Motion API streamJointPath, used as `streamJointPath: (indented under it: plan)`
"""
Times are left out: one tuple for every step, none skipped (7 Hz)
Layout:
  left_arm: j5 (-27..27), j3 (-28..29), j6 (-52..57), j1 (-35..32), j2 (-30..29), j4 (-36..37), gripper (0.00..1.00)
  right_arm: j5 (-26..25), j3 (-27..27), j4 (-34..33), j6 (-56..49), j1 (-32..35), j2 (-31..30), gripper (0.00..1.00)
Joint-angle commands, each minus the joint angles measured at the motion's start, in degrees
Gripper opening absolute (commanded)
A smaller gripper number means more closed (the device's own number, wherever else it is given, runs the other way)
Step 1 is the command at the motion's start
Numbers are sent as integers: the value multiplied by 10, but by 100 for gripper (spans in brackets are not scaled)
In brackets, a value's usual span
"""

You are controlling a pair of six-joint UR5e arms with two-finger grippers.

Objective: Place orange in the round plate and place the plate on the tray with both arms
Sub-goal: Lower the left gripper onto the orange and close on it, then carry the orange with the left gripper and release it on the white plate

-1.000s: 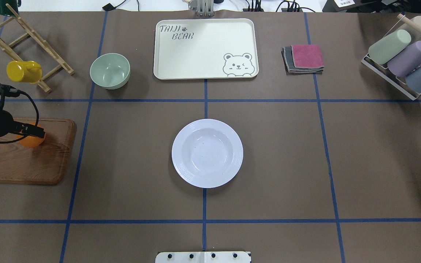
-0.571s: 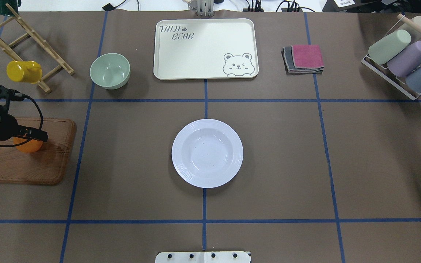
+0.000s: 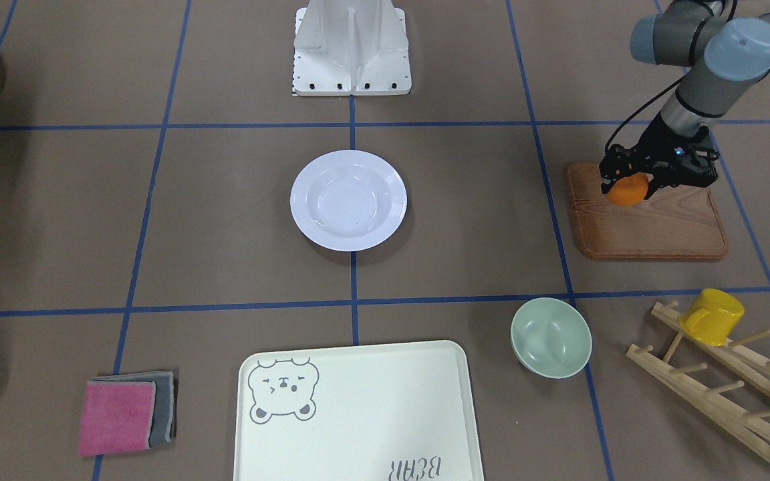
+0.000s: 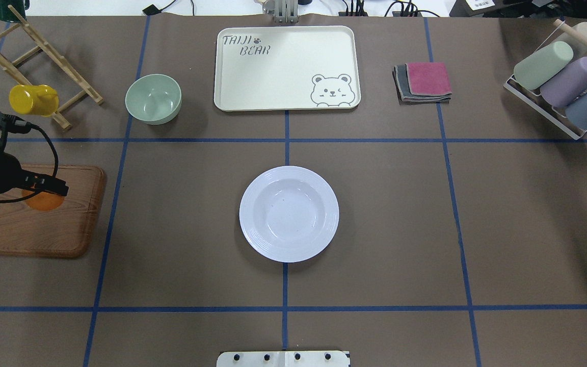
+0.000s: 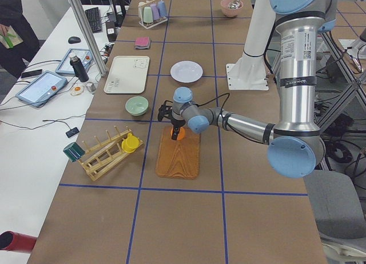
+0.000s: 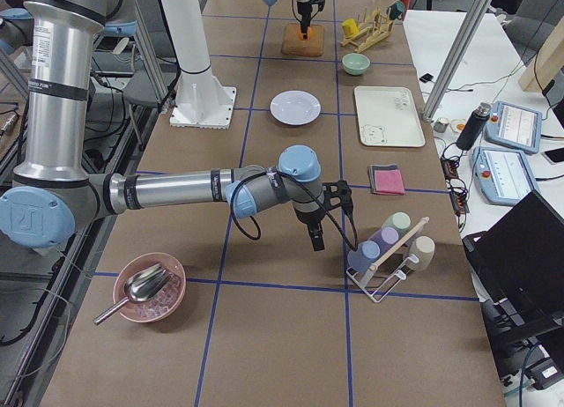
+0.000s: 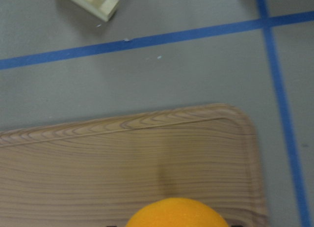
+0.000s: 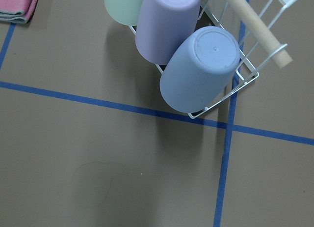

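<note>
place: robot lab | signs: tape-gridded table [image 4: 375,204], teach pendants [image 6: 514,125] (side bench [image 5: 34,161])

The tray [image 4: 283,71] bears the printed words "TAIJI BEAR"

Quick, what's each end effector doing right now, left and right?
Left end effector: fingers closed on the orange, holding it above the wooden board.
Right end effector: open or shut cannot be told.

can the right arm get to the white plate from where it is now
Probably yes. The right gripper hangs over the table beside the cup rack, and nothing stands on the stretch between it and the round plate. The plate is empty, with open space all round its rim.
</note>
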Motion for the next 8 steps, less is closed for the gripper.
streamJointPath:
  plan:
    - [7,-39,-56,9,-186,245,0,3,0,2,2,0,0,100]
    - [21,-19,-90,47,-267,297,0,5,0,2,2,0,0,100]
    - [25,42,-162,80,-349,295,0,5,0,2,3,0,0,100]
    - [53,102,-211,117,-425,292,0,5,0,2,4,0,1,100]
    - [79,168,-251,149,-485,279,0,6,0,2,4,0,0,100]
    - [106,250,-280,179,-519,210,0,6,0,2,7,0,1,100]
    - [141,309,-294,212,-520,124,0,6,-1,2,8,0,1,100]
    - [157,330,-296,233,-519,102,0,6,-1,2,8,0,1,100]
